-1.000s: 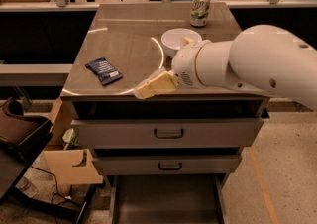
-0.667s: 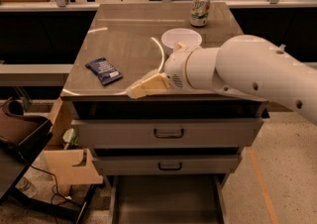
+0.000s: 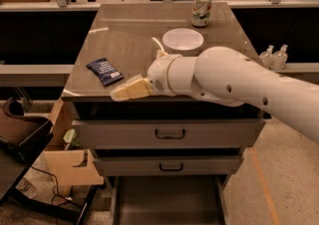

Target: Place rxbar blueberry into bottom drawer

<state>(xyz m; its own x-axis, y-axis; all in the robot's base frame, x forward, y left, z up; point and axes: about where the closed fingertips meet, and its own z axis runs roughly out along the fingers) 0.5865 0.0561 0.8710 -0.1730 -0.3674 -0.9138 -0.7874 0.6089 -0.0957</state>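
Currently reaching: the gripper (image 3: 128, 89) hovers just beside the snack bar (image 3: 104, 71), fingers wide apart; next comes grasping it for the open bottom drawer (image 3: 167, 200).

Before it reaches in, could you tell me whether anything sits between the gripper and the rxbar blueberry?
Nothing visible: the gripper hovers at the front edge beside the rxbar blueberry, only bare tabletop between.

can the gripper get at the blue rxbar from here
Probably yes: the gripper is just beside the rxbar blueberry near the front edge of the cabinet top, with only bare surface between them.
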